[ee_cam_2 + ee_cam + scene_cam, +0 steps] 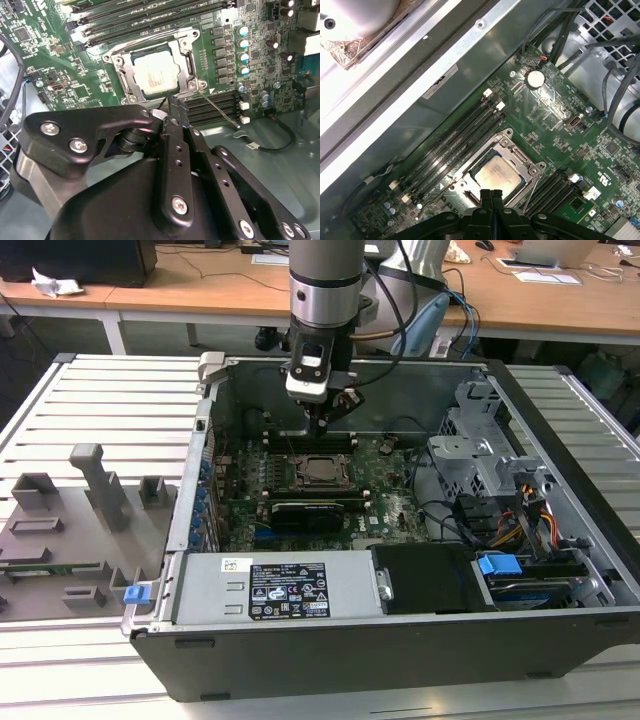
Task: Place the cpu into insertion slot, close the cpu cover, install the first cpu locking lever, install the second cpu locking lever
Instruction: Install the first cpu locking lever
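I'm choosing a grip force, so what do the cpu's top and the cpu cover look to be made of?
The top of the cpu looks like dull silver-grey metal, matte, with a soft pale glare. Around it, the cpu cover seems to be thin stamped metal, probably steel, bare and brighter, with sharp glints on its edges.

No wording can be read except "DELL", in white on the green board. The chip carries faint dark print on its metal top, too small to make out; other white marks on the green board around the chip are unreadable too. Nearer the exterior view's camera than the chip, a black-and-white label and a small white sticker sit on a grey metal box. Beyond the chip, a pale strip label lies on the case wall.
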You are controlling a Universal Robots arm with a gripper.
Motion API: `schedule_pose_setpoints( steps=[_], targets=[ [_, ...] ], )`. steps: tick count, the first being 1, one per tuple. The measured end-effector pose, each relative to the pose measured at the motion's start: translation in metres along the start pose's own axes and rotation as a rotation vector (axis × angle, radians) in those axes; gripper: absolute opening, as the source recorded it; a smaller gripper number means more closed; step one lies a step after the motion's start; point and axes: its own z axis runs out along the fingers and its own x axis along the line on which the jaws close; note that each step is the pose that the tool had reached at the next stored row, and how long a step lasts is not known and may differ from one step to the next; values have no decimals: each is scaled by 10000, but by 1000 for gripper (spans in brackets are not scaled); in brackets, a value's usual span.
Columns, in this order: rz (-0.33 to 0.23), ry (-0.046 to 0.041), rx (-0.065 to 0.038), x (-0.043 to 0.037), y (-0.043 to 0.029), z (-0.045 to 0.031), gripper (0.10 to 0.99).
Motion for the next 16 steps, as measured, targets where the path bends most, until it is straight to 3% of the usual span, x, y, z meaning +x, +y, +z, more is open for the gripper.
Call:
schedule_pose_setpoints(
  steps=[16],
  targets=[
    [-1959, 103, 8, 0, 0, 1, 106]
  ],
)
